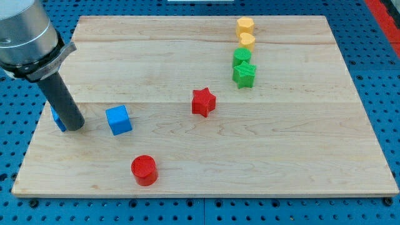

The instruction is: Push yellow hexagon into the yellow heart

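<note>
The yellow hexagon (pixel 245 26) sits near the view's top right on the wooden board (pixel 300 144). The yellow heart (pixel 247 41) lies just below it, touching or nearly touching. My tip (pixel 74 127) is at the board's left side, far from both yellow blocks. It rests against a small blue block (pixel 58 119) that the rod partly hides, so its shape cannot be made out.
A green block (pixel 241 57) and a green star (pixel 244 75) stand in a column right below the yellow heart. A red star (pixel 203 102) is near the middle. A blue cube (pixel 119 120) is right of my tip. A red cylinder (pixel 144 170) is near the bottom.
</note>
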Action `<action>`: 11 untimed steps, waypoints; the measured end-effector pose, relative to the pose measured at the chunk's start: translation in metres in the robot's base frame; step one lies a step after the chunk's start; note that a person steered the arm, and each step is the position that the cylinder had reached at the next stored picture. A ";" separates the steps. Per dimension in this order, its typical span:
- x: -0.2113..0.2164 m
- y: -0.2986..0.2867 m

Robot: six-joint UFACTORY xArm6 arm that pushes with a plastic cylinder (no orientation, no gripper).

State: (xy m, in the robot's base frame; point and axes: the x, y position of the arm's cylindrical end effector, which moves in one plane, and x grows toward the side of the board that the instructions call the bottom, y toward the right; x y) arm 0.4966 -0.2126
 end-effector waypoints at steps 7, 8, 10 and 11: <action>-0.205 0.138; -0.249 0.173; -0.304 0.297; -0.265 0.304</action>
